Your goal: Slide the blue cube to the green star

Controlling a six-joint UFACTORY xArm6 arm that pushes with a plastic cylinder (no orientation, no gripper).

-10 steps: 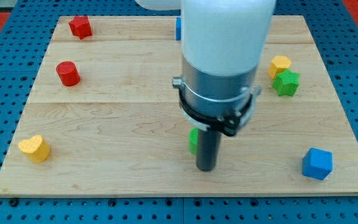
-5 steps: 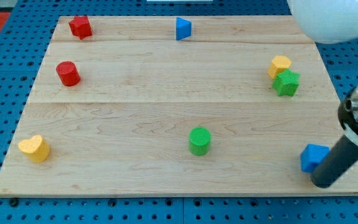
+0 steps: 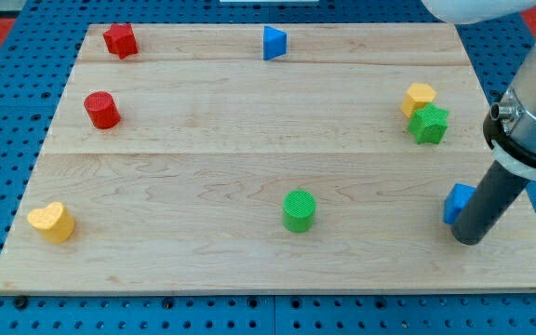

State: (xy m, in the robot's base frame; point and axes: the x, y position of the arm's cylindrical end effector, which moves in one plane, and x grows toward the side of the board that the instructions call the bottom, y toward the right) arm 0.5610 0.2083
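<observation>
The blue cube (image 3: 455,202) lies near the board's right edge, low in the view, and my rod covers most of it. My tip (image 3: 467,239) rests just below and to the right of the cube, touching it. The green star (image 3: 429,124) sits above the cube, close to the right edge, with a yellow block (image 3: 418,98) touching its upper left.
A green cylinder (image 3: 299,210) stands at the bottom middle. A blue triangular block (image 3: 273,43) is at the top middle. A red star-like block (image 3: 119,40) and a red cylinder (image 3: 101,110) are at the upper left. A yellow heart (image 3: 51,222) is at the lower left.
My rod swung from the green cylinder across to the board's right side. It then pushed the blue cube upward in the view and slightly left, toward the green star.
</observation>
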